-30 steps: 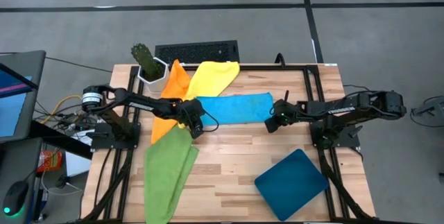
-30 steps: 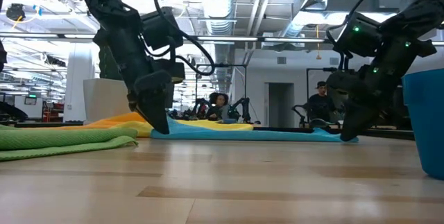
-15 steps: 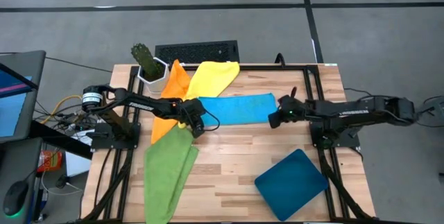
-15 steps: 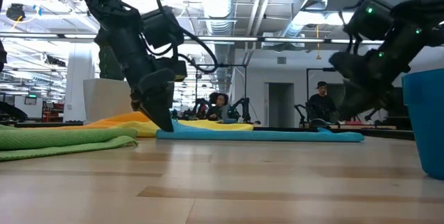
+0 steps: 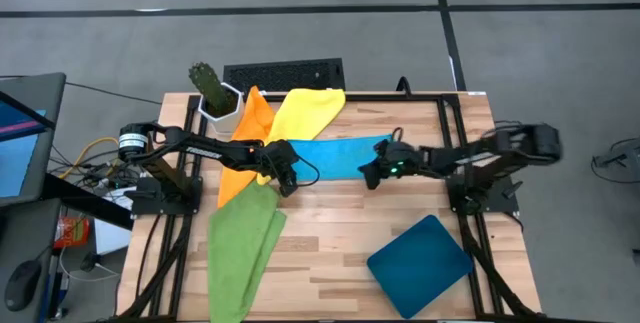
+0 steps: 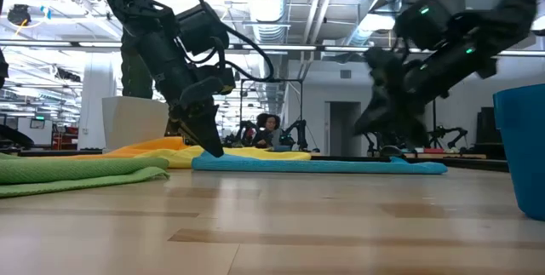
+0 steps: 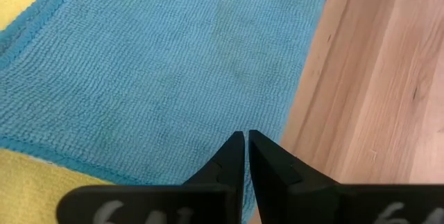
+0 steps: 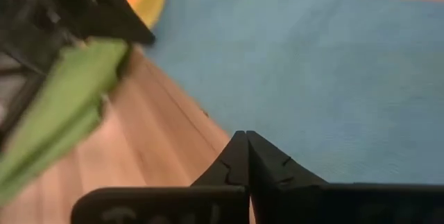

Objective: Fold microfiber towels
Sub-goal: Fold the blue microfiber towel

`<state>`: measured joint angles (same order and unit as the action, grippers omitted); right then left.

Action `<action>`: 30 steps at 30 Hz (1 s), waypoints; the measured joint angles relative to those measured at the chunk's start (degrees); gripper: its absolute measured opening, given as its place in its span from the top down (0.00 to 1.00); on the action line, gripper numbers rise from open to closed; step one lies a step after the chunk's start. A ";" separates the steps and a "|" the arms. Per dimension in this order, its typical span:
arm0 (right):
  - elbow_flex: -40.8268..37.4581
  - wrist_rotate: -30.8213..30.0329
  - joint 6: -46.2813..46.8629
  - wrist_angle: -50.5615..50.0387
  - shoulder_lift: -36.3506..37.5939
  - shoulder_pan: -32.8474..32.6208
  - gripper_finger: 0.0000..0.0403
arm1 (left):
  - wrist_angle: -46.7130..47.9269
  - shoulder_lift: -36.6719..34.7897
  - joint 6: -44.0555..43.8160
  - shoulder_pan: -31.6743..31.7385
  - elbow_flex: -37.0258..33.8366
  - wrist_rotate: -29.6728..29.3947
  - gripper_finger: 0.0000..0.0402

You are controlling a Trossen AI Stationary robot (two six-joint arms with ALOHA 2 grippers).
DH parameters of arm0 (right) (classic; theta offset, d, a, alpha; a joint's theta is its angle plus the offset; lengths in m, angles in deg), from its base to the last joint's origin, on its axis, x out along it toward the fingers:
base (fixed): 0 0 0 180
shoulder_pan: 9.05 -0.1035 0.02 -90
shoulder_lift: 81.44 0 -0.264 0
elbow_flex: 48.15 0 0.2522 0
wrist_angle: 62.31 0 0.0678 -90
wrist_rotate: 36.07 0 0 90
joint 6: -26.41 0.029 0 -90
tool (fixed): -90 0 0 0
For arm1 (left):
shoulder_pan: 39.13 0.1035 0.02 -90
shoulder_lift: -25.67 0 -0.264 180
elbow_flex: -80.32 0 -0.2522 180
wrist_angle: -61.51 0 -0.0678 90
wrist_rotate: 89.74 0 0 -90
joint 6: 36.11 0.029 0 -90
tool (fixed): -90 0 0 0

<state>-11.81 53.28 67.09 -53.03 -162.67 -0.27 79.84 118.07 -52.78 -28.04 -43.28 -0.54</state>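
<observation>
Light blue towel (image 5: 335, 156) lies flat mid-table (image 5: 340, 228), long axis running left to right between the arms, left pincer (image 5: 283, 182) closed at its left end, right pincer (image 5: 372, 177) closed, raised over its right end.

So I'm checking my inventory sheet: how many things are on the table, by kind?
Towels: 4, orange, yellow, light blue, green
Teal tray: 1
Potted cactus: 1
Total: 6
</observation>
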 joint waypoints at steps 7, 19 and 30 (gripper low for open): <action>9.04 1.86 -4.99 0.34 -13.06 -1.65 0.96 | -0.56 0.00 -0.58 0.00 0.00 0.05 0.97; 9.80 2.37 -4.08 -0.74 -17.27 -1.14 0.95 | -1.63 -0.02 -0.92 -0.02 -0.02 0.02 0.97; 9.81 -1.55 -5.11 -5.30 -6.48 -0.72 0.94 | -14.02 1.68 2.30 -1.40 3.55 3.37 0.99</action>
<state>-2.00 51.72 61.98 -58.33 -169.15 -0.99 65.81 119.75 -50.47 -29.44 -39.73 2.83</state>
